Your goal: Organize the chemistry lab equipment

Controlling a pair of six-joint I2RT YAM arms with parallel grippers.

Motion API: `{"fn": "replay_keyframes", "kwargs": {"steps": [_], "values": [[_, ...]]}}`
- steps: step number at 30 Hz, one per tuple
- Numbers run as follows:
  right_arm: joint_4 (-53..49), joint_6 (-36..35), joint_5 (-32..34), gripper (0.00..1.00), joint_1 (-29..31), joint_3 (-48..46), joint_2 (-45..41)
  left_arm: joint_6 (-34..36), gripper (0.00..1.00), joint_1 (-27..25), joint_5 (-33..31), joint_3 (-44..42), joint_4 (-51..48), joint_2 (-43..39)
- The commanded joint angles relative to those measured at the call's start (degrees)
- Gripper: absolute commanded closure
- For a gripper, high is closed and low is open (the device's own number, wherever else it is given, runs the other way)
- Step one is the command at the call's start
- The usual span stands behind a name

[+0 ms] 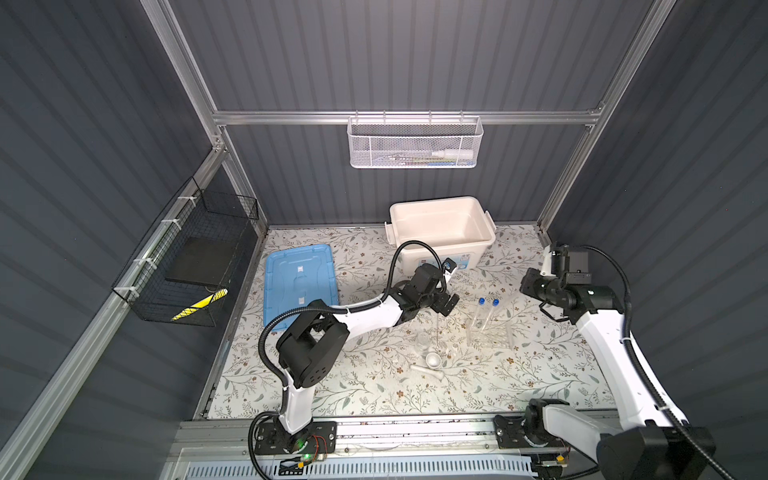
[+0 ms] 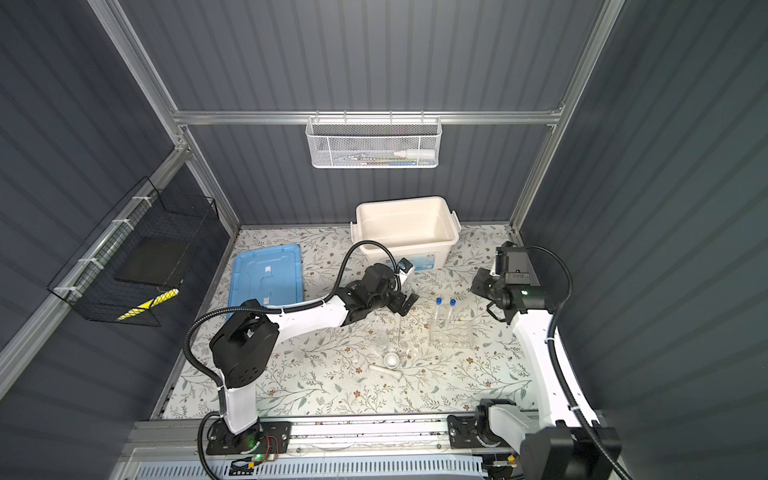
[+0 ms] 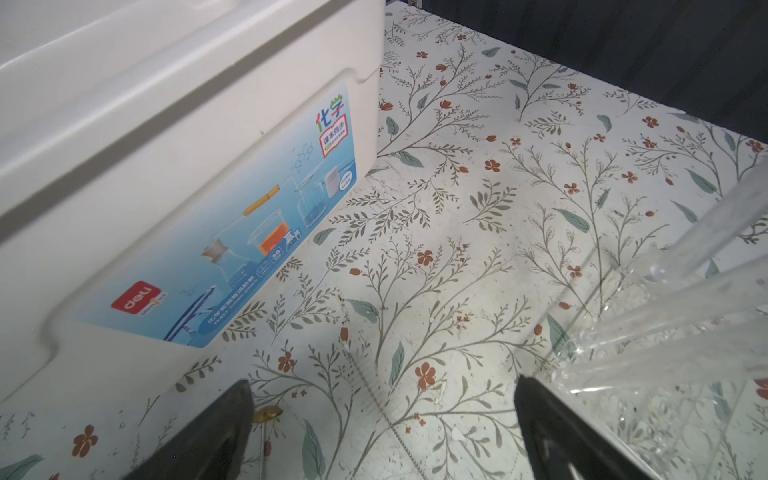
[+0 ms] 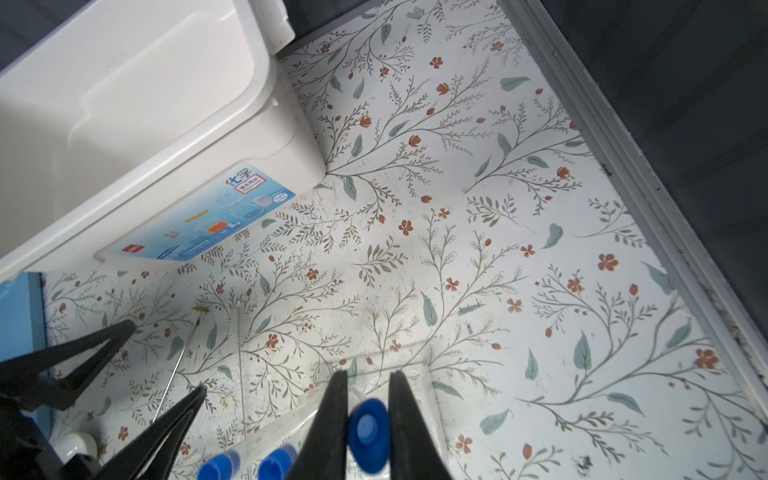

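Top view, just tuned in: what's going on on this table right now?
The right gripper has its jaws shut on a blue-capped tube by the clear rack, where two more tubes stand. The left gripper hangs open above thin rods lying on the table in front of the open white tub. A small bowl, pestle and beaker sit loose near the middle; the blue lid lies off to the left.

Place: enclosed robot test cell | Signs: aluminium frame [image 1: 407, 117], dark ribbed wall panels [image 1: 415, 54], floral-covered table [image 1: 374, 390], left arm [image 1: 365, 318] and right arm [image 1: 602, 332] bolted in front
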Motion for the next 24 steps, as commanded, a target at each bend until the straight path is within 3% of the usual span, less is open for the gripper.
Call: {"fn": "replay_keyframes", "kwargs": {"steps": [1,10,24], "values": [[-3.79,-0.67,10.09,0.89,3.89,0.62,-2.49,-2.07,0.00,0.38,-0.56,-1.65,1.65,-2.23],[-5.36,-0.85,19.70,0.89,9.02,1.35,-4.43,-3.81,0.00,0.38,0.11,-3.06,1.94,-2.79],[-0.25,4.03,21.91,0.88,16.76,-5.26,-4.18,-6.03,0.00,0.38,3.17,-4.13,2.47,-3.02]]}}
